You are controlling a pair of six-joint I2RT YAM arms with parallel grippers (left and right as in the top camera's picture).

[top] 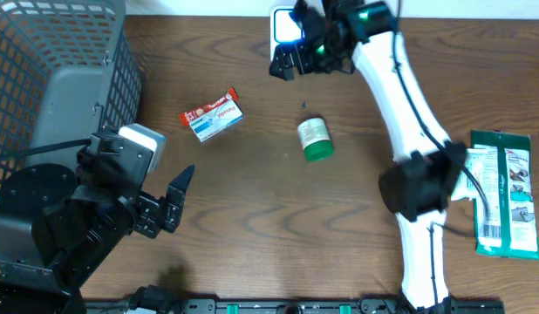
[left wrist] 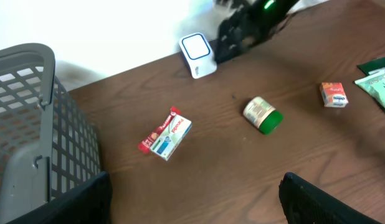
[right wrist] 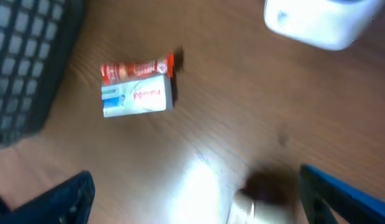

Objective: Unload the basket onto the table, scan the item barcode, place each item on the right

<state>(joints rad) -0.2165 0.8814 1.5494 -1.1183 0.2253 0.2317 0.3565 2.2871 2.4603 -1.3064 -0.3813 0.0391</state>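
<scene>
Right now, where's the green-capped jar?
Overhead view: the green-capped jar lies on its side mid-table, to the right of the red-and-white box and nearer the robot than the white scanner, touching neither.

Dark wooden table [top: 252, 218], white wall [left wrist: 86, 25]

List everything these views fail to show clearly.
- box print, any barcode: too small overhead, motion-blurred in the right wrist view.
- green-capped jar: blurred and cut by the bottom edge, right wrist view.
- green packet: partly behind the right arm, overhead.
- scanner: blurred, cropped at top, right wrist view.
</scene>
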